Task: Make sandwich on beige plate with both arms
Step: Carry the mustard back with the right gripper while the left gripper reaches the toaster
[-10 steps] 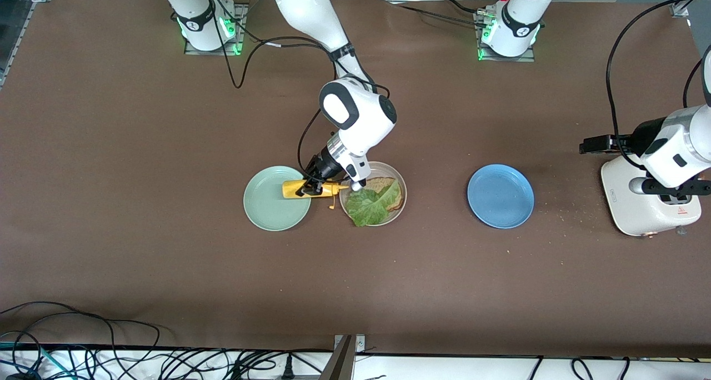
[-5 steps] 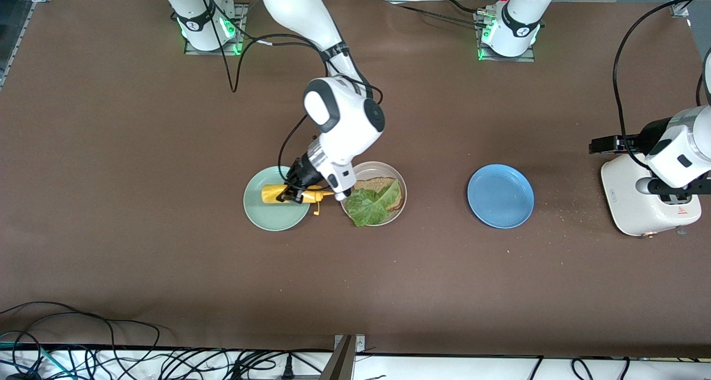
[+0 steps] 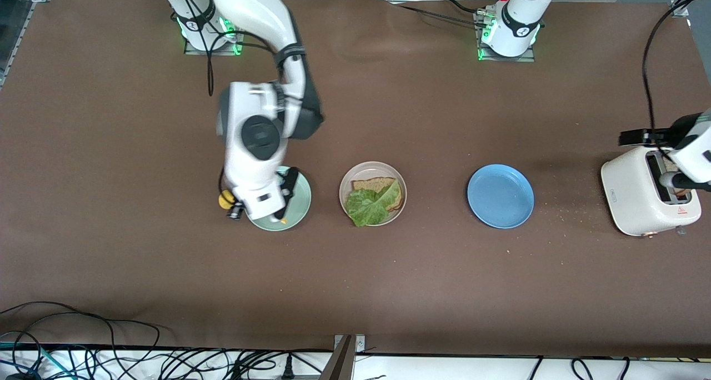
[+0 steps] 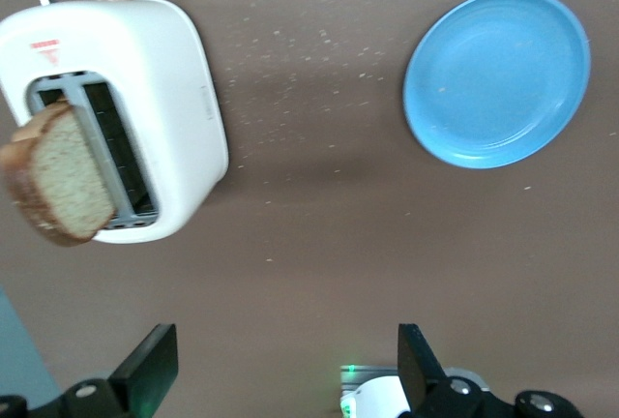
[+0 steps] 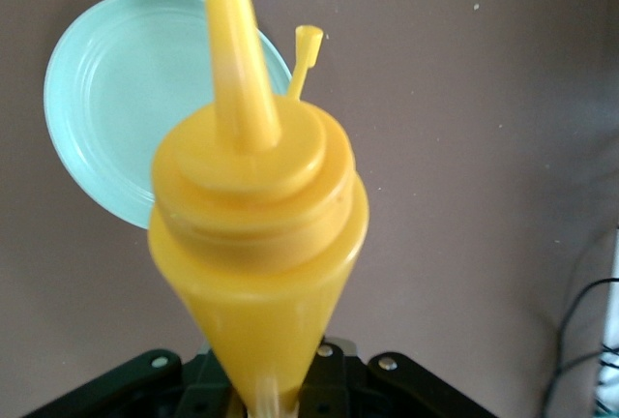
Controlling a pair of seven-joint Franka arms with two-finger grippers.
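The beige plate point(image 3: 345, 183) holds one brown bread slice point(image 3: 373, 184) with a green lettuce leaf point(image 3: 367, 205) on top. My right gripper point(image 3: 253, 209) is shut on a yellow squeeze bottle point(image 5: 256, 234) over the mint-green plate point(image 3: 300, 199), which also shows in the right wrist view point(image 5: 116, 99). The bottle's base point(image 3: 225, 200) sticks out past that plate's rim. My left gripper point(image 4: 280, 372) is open and empty over the white toaster point(image 3: 639, 202). A second bread slice point(image 4: 58, 176) stands up out of a toaster slot.
An empty blue plate point(image 3: 500, 196) lies between the beige plate and the toaster; it also shows in the left wrist view point(image 4: 498, 77). Crumbs dot the brown table around the toaster. Cables run along the table's near edge.
My right arm has swung the yellow bottle away from the beige plate and over the mint-green plate. My left arm has shifted toward the table's end, uncovering the toaster's top.
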